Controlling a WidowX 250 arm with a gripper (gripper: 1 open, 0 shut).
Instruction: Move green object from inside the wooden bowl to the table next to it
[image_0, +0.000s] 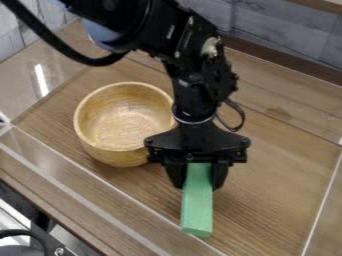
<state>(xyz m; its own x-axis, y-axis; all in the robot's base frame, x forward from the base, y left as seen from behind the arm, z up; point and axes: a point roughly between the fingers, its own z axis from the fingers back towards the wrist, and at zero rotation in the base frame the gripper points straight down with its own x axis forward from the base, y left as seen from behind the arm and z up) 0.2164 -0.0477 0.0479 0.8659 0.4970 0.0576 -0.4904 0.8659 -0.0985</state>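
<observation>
The green object (201, 206) is a long bright green block hanging tilted from my gripper (198, 172), which is shut on its upper end. Its lower end sits at or just above the table (281, 150); I cannot tell whether it touches. The wooden bowl (94, 140) stands to the left of the gripper, empty, with its round tan rim partly hidden by the gripper. The gripper points straight down, to the right of the bowl's rim and clear of it.
Low clear acrylic walls (80, 185) run around the table, the near one close in front of the block. The black arm (187, 60) rises behind the gripper toward the upper left. Open wood surface lies to the right.
</observation>
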